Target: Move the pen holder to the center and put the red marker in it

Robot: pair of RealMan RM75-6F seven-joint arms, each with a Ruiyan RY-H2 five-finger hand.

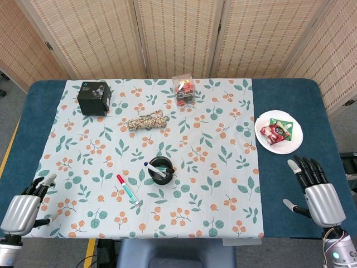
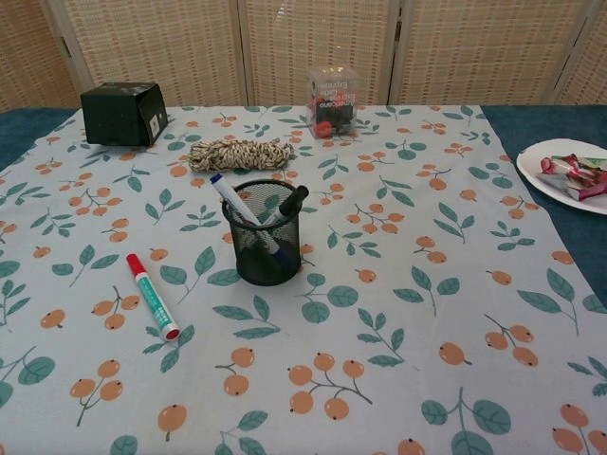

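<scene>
A red marker (image 1: 127, 190) lies flat on the leaf-and-berry tablecloth (image 1: 223, 167), just beside the black mesh pen holder (image 1: 160, 171), at about the holder's 8 o'clock in the head view. The marker's long axis runs from roughly 11 o'clock to 5 o'clock, red cap toward the far end. The holder stands upright near the middle of the cloth with a blue-capped pen (image 2: 231, 201) and a black pen (image 2: 289, 202) leaning inside it, so the centring step looks done and the marker is not yet in.

The left hand (image 1: 25, 206) hovers off the cloth's near-left corner, at about 8 o'clock from the marker, fingers apart and holding nothing. The right hand (image 1: 315, 192) hangs over the bare blue table (image 1: 290, 184) at the far right, fingers spread wide, also empty and touching nothing. The left hand is judged the nearer of the two, and the marker lies toward its 2 o'clock. Neither hand shows in the chest view.

Farther out sit a black box (image 1: 93, 97), a coil of rope (image 1: 146, 121), a clear container (image 1: 183, 89) and a plate (image 1: 295, 146) of wrapped snacks.
</scene>
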